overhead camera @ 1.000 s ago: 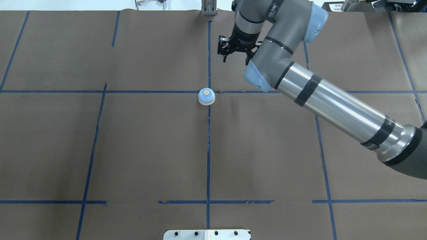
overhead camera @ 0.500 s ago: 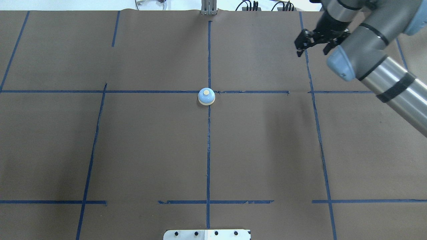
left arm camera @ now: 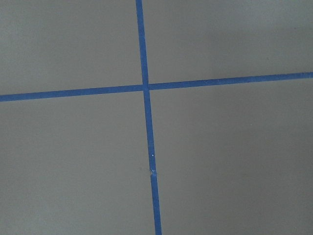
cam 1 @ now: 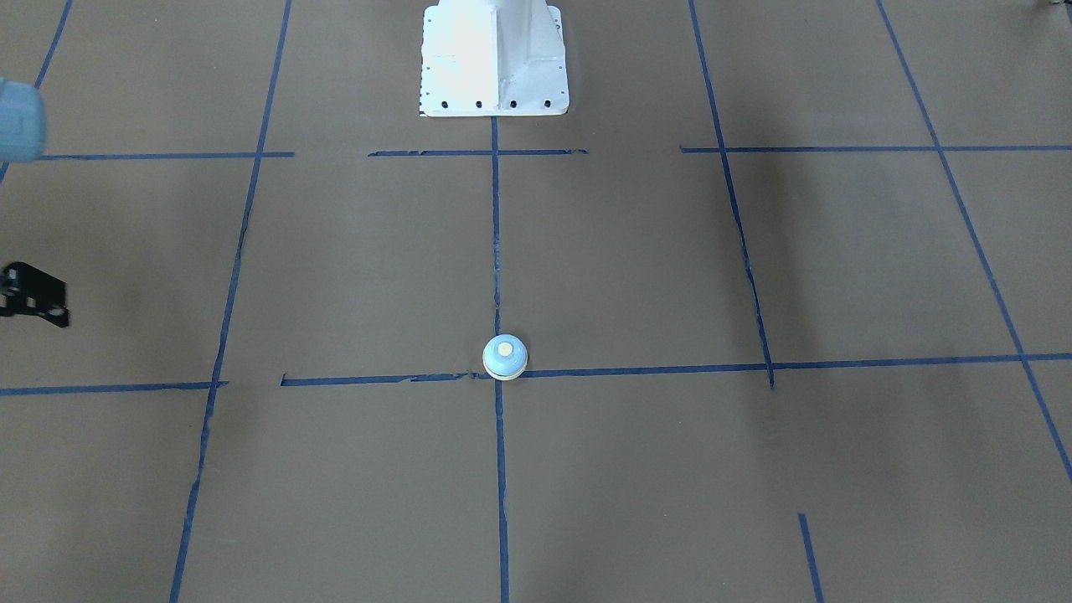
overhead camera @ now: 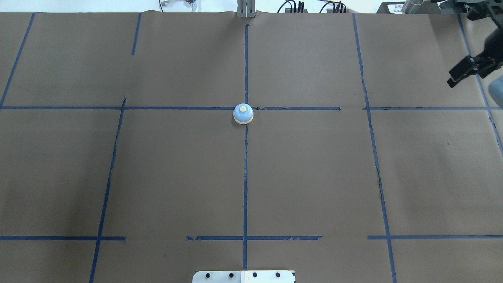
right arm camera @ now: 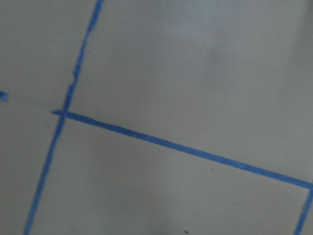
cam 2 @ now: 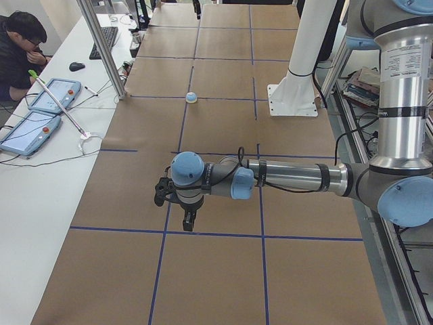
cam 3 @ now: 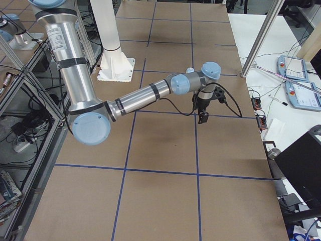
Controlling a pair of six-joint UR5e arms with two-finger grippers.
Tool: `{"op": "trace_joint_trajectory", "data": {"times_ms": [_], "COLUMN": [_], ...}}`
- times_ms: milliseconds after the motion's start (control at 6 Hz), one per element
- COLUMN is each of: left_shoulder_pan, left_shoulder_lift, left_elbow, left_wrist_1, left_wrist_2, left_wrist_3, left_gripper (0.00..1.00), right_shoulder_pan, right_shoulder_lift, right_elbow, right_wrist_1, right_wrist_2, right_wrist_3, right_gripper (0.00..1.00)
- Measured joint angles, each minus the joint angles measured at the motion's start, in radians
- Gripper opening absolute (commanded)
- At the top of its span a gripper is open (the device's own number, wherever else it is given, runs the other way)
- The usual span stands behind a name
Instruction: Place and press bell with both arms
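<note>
The bell (overhead camera: 243,114), a light-blue dome with a cream base ring and button, stands alone on the brown table where two blue tape lines cross; it also shows in the front view (cam 1: 505,358) and the left view (cam 2: 191,97). My right gripper (overhead camera: 465,72) is far to the bell's right, cut off by the view's edge, and shows at the front view's left edge (cam 1: 33,293); I cannot tell whether it is open. My left gripper (cam 2: 177,206) shows only in the left view, far from the bell; I cannot tell its state. Both wrist views show only tape and paper.
The white pedestal base (cam 1: 494,59) stands at the robot's side of the table on the centre line. Blue tape lines (overhead camera: 245,177) divide the brown paper. An operator (cam 2: 17,40) sits at a side table with tablets (cam 2: 27,125) beyond the far edge.
My right arm has swung away from behind the bell to the overhead view's right edge. The bell has not moved.
</note>
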Motion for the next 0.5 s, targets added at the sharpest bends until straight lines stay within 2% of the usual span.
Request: {"op": "trace_joint_trajectory", "data": {"times_ms": [167,500], "left_shoulder_pan": [0.001,0.001], "left_shoulder_lift": [0.005,0.033], "left_elbow": [0.006,0.011], "left_wrist_1": [-0.003,-0.003], "left_wrist_2": [0.013,0.015], "left_wrist_3": [0.0,-0.002], "left_gripper": [1.0,1.0], "right_shoulder_pan": [0.08,0.173], "right_shoulder_lift": [-0.108,-0.233], "right_elbow": [0.017,0.018], "right_wrist_1": [-0.003,-0.004], "right_wrist_2": [-0.001,-0.005], "right_wrist_3": [-0.124,-0.193], "right_gripper": [1.0,1.0]}}
